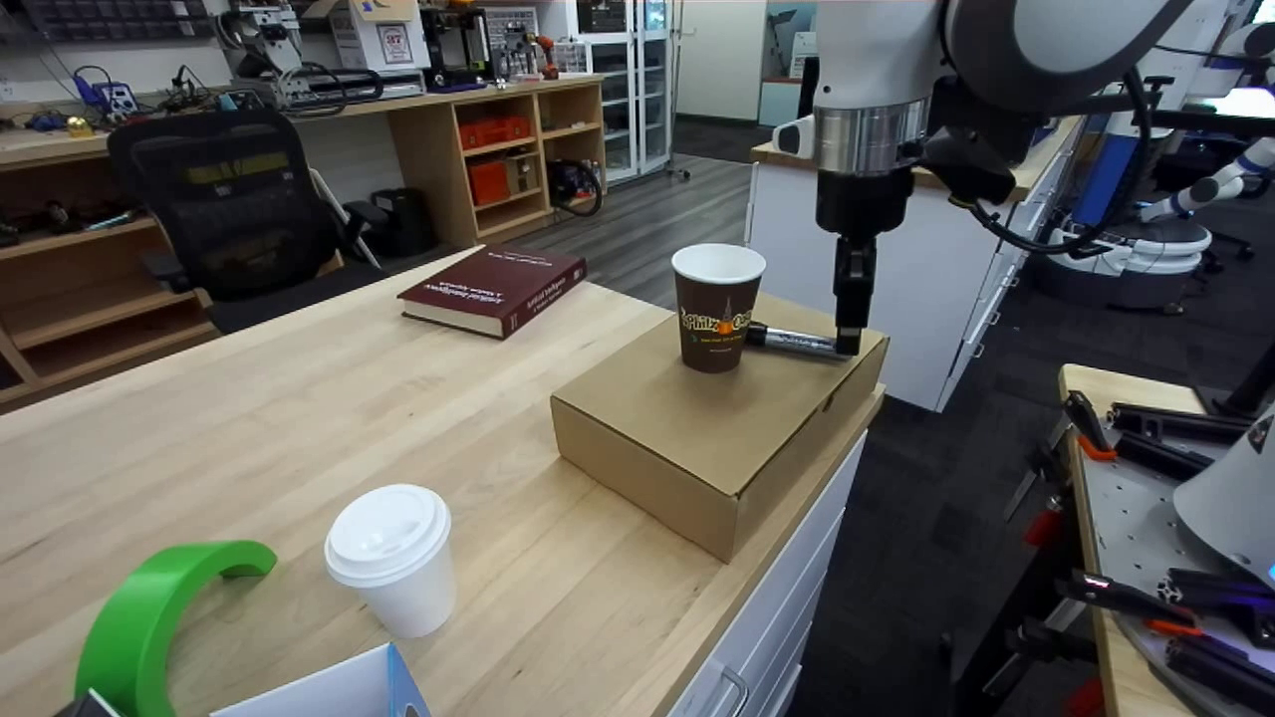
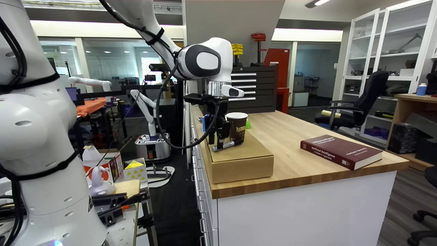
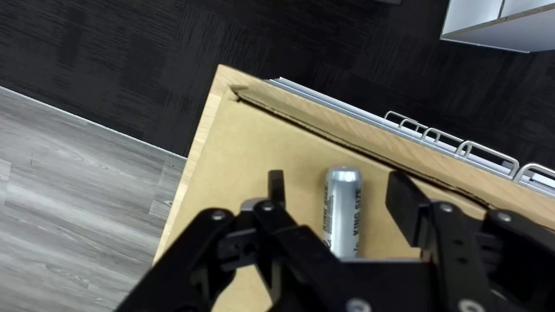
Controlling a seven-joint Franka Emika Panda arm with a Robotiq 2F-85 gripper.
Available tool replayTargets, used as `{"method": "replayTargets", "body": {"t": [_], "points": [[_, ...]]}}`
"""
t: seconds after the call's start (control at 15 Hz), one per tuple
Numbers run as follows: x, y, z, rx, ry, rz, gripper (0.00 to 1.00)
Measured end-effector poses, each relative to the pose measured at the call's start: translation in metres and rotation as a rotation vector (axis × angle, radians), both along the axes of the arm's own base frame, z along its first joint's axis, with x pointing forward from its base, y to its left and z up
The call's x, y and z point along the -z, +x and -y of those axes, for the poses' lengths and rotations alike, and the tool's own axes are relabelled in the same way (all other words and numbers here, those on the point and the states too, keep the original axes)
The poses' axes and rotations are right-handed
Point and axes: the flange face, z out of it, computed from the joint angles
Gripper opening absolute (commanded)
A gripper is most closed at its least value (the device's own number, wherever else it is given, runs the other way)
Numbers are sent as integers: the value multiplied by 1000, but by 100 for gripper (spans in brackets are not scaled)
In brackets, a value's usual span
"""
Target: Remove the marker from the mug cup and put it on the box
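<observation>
The marker (image 1: 797, 342) is silver with a black end and lies on top of the tan cardboard box (image 1: 637, 428). Its black end lies close beside the brown paper cup (image 1: 712, 321), which stands upright on the box; I cannot tell if they touch. In an exterior view the marker (image 2: 227, 144), cup (image 2: 238, 127) and box (image 2: 242, 167) also show. My gripper (image 1: 850, 339) points down at the marker's silver end. In the wrist view the gripper (image 3: 338, 187) is open, with one finger on each side of the marker (image 3: 344, 208) and gaps to both. The marker's black end is hidden there.
A dark red book (image 1: 498, 284) lies on the wooden table (image 1: 299, 428). A white-lidded cup (image 1: 393, 558), a green arch (image 1: 149, 617) and a white-blue box (image 1: 339, 687) stand at the near end. The cardboard box sits by the table's edge above drawers.
</observation>
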Motion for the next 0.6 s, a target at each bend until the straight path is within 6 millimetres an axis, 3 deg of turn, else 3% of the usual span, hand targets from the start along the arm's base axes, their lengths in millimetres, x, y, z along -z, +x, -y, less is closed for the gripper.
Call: {"method": "replayTargets", "body": {"t": [0.13, 0.2, 0.27, 0.33, 0.6], "points": [[-1, 0, 0, 0, 0, 2, 100], [-1, 0, 0, 1, 1, 2, 100], [-1, 0, 1, 6, 3, 2, 94], [-1, 0, 1, 6, 3, 2, 100], [0, 0, 1, 6, 3, 0, 100]]}}
